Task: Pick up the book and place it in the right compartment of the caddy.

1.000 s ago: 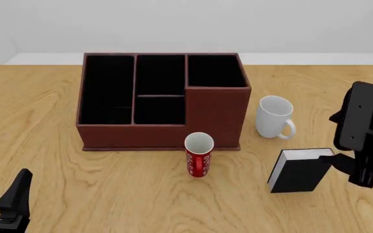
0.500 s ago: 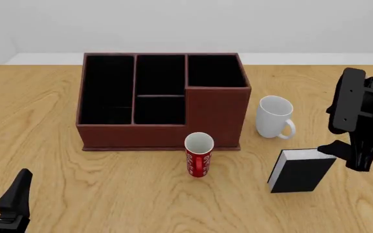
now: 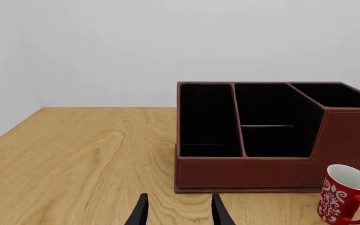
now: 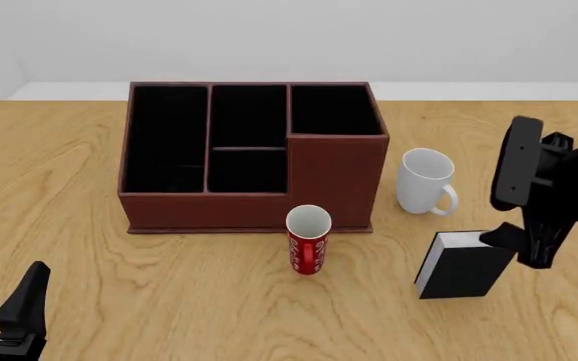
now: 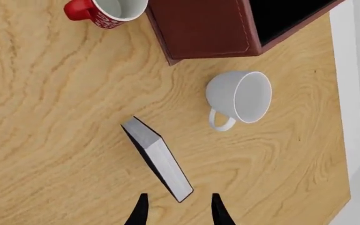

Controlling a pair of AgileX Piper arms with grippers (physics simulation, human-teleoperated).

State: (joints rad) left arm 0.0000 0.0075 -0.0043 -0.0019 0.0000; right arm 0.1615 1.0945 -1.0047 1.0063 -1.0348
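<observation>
- The book (image 4: 463, 265) stands upright on its edge on the table (image 4: 58, 188), white pages facing up, at about 4 o'clock from the caddy (image 4: 254, 154); standing so, it offers both covers to a grasp from above.
- The right gripper (image 5: 176, 213) hangs above the book's end, fingers apart and empty, seemingly lining up to straddle it.
- The right compartment (image 4: 334, 110) is open on top, ready to receive it.
- The white mug (image 4: 426, 182) sits between book and caddy, at the book's 11 o'clock.
- The left gripper (image 3: 176, 213) rests low with fingers apart, likely parked.
</observation>
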